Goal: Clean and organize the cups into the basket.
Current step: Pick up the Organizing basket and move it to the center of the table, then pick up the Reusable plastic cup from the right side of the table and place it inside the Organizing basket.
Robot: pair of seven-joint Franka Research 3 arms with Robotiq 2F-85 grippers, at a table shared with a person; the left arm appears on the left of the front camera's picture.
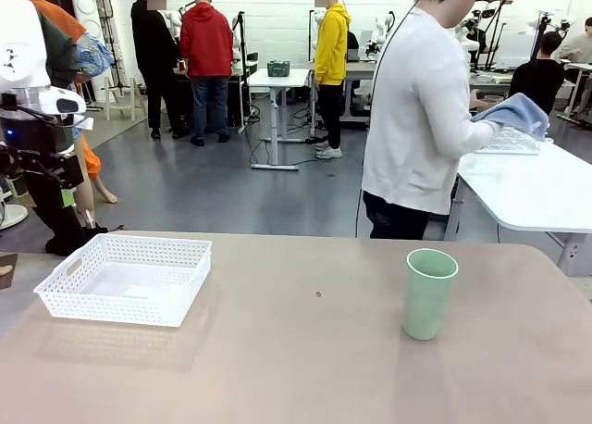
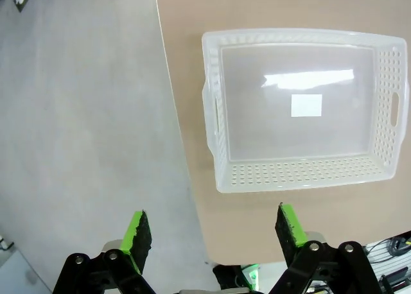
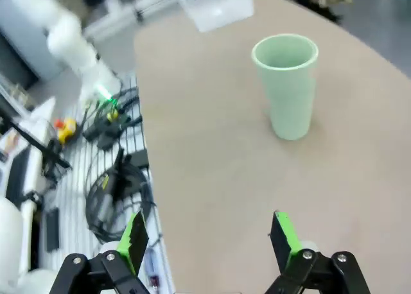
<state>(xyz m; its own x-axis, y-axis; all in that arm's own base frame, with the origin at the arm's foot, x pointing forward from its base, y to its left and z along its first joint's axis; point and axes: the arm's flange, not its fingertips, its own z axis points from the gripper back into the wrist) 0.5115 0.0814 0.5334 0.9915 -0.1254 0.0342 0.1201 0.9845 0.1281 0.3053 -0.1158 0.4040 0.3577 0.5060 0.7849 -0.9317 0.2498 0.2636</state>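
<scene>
Left pincer (image 2: 212, 220) and right pincer (image 3: 207, 226) both gape wide, holding nothing.

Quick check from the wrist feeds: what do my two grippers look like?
They match. The left gripper and right gripper both have black linkage bodies with silver pivot bolts. Their fingers are black and carry bright green pads.

Beyond the tan table (image 1: 305, 368)
1 person (image 1: 421, 118) in white stands with a blue cloth (image 1: 513, 114) beside a white table (image 1: 536, 193).
</scene>
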